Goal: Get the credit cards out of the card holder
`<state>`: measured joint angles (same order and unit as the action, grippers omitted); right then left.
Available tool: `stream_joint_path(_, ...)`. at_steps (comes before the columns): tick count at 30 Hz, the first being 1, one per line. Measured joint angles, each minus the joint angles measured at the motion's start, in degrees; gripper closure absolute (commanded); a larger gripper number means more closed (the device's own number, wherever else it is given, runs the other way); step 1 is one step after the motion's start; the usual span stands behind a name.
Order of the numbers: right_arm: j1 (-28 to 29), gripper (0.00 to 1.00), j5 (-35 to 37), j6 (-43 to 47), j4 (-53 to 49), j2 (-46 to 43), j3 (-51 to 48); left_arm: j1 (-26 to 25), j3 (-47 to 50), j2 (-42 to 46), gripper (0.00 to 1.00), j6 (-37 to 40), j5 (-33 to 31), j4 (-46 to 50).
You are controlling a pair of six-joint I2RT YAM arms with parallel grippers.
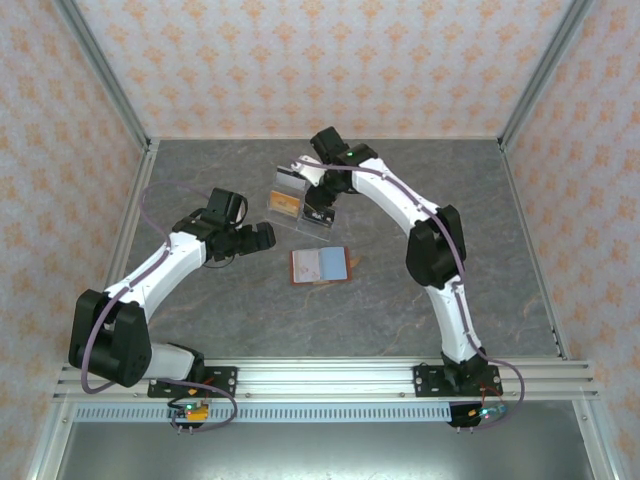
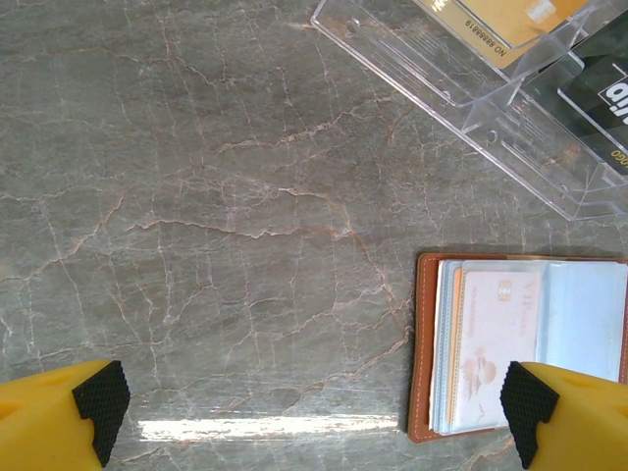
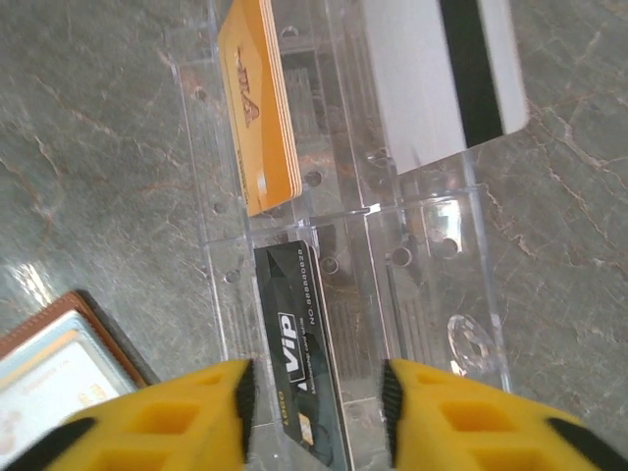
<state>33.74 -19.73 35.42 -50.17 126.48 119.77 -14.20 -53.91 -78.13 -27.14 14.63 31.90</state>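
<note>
Grey marble tabletop (image 1: 430, 180) carried a clear tray (image 3: 432, 186) and, nearby, an open brown wallet (image 1: 320, 265) with cards (image 2: 496, 343) inside. Left end effector (image 2: 314, 402): spread wide, empty. Right end effector (image 3: 316, 392): partly parted, loosely straddling the tray's black card (image 3: 299, 334).

Card holder (image 2: 424, 343) near clear tray (image 2: 471, 88)

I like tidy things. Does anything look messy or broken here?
Nothing looks broken or spilled. The black card leans slanted in its slot of the clear tray rather than lying flat, and one pale card is still tucked in the open brown wallet.
</note>
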Motion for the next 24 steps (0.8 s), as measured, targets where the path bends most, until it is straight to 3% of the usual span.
stream_joint_path(3,0.1,0.44,0.2,-5.1,1.1,-6.0,-5.8,0.0,0.2,0.4,0.0,-0.9,0.0,-0.1)
stream_joint_path(13,2.1,0.4,0.6,-34.0,11.0,-27.7,-30.2,0.0,3.5,2.3,0.0,-4.9,0.0,-1.2)
stream_joint_path(19,7.1,0.39,0.8,-48.3,14.6,-27.5,-40.9,0.0,6.4,3.5,0.0,-6.4,1.1,-3.1)
stream_joint_path(24,11.1,0.46,0.9,-53.8,16.7,-21.3,-41.5,0.0,7.5,3.5,0.0,-7.5,2.8,-4.6)
